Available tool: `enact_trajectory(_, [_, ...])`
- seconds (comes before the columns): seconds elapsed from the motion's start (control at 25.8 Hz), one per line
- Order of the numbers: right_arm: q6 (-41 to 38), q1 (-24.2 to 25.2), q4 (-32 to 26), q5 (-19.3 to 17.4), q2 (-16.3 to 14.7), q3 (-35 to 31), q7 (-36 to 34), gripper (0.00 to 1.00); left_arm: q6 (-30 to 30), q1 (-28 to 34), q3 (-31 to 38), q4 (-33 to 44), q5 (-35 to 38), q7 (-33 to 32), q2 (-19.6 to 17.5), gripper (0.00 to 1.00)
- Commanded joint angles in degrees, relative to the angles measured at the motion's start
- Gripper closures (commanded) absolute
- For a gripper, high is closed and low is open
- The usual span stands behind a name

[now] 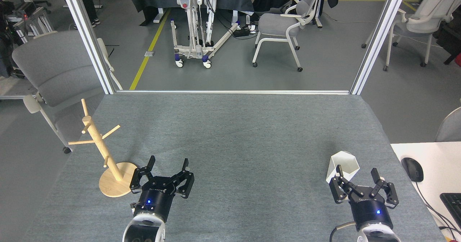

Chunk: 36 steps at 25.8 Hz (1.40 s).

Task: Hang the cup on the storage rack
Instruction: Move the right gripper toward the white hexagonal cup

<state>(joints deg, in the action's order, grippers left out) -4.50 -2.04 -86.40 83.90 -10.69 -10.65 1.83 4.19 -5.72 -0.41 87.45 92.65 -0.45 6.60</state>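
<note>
One cup (343, 165) stands on the grey table (230, 134) at near right, rim up and tilted slightly right, long axis near vertical. One rack (104, 152) stands at near left, pole leaning up-left from its round base. Two grippers are present. The left gripper (168, 164), jaws spread, sits just right of the rack base. The right gripper (356, 173), jaws spread, holds nothing; its left finger overlaps the cup's lower edge, contact indeterminate.

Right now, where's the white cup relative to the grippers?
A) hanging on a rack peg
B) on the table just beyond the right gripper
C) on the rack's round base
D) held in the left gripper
B: the cup stands on the grey table just ahead of the open right gripper, ungrasped; the storage rack by the left gripper has bare pegs.
</note>
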Motion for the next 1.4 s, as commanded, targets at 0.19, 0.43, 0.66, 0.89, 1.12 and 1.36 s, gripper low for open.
enact_trajectory(0.19, [0.02,0.02,0.0,-0.05,0.32,0.11,0.37,0.0,0.11,0.1,0.59,-2.02,-0.28,0.28,-0.18,0.01])
enact_trajectory(0.43, [0.11,1.25,1.14,0.04,0.23,0.02,0.11,0.0,-0.32,-0.43,0.76,0.01,-0.46,-0.34,0.08,0.01])
enact_trajectory(0.66, [0.46,2.04,9.32,0.3,0.23,-0.69,-0.6,0.0,-0.32,-0.08,0.59,0.18,-0.46,-0.25,0.26,0.01])
enact_trajectory(0.89, [0.72,-3.67,16.17,-0.14,0.23,-0.42,-2.88,0.0,-0.5,-0.08,0.5,-0.26,-0.46,-0.07,0.34,0.01])
enact_trajectory(1.12, [0.81,-6.66,19.69,-0.23,0.23,-0.6,-4.02,0.0,-0.59,-0.43,0.59,-1.93,-0.37,0.1,0.52,0.01])
enact_trajectory(1.36, [1.86,-8.16,21.53,0.04,0.84,-0.42,-5.69,0.0,-0.68,-0.52,0.59,-2.1,-0.28,0.28,0.52,0.01])
